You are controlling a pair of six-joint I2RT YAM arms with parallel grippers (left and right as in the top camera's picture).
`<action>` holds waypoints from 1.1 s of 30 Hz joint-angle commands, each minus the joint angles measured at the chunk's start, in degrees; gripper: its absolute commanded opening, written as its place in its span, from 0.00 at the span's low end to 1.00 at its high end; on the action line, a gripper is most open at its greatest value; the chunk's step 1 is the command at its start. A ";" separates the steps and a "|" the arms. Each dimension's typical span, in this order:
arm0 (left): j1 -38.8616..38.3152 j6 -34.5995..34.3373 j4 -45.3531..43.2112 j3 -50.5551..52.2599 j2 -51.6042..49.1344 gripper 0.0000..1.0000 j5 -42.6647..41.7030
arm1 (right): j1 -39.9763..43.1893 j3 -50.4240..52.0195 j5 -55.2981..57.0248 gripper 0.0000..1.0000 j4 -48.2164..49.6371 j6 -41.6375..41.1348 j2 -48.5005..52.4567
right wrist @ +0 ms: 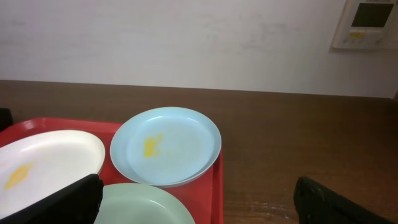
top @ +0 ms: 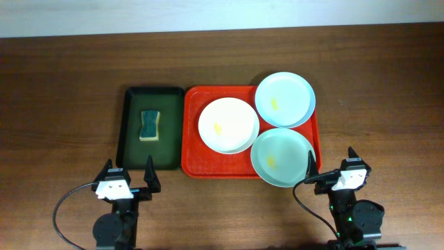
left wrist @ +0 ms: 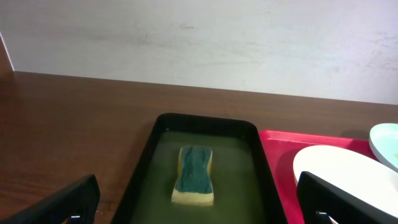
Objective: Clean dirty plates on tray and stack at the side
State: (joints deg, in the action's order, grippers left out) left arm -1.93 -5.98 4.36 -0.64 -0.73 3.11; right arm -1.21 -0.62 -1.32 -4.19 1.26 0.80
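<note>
Dark green tray (top: 134,151) with sponge (top: 150,125) beside the red tray (top: 191,164); left hand (top: 129,168) and right hand (top: 331,157) released

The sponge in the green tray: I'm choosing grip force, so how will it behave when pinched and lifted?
The sponge looks like soft foam under a green scouring top, so it will probably squash rather than stay stiff. It is likely light for its size. The floor of the dark green tray looks glossy, perhaps wet, so the sponge may drip.
</note>
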 commanded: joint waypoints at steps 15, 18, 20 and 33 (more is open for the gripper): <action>-0.31 0.92 0.31 0.13 0.33 0.99 -0.79 | -0.33 0.31 0.35 0.99 -0.24 -0.66 -0.07; -0.31 0.92 0.28 0.13 0.33 0.99 -0.79 | -0.33 0.31 0.33 0.99 -0.24 -0.66 -0.07; -0.31 0.92 0.28 0.13 0.33 0.99 -0.79 | -0.33 0.31 0.35 0.99 -0.24 -0.66 -0.07; -0.33 0.90 -0.44 0.07 0.31 0.99 -12.31 | -0.33 0.31 -1.22 0.99 -0.22 -6.99 -0.07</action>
State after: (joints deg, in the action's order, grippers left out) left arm -1.93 -5.98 4.36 -0.64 -0.73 0.25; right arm -1.21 -0.62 -1.52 -4.19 0.62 0.80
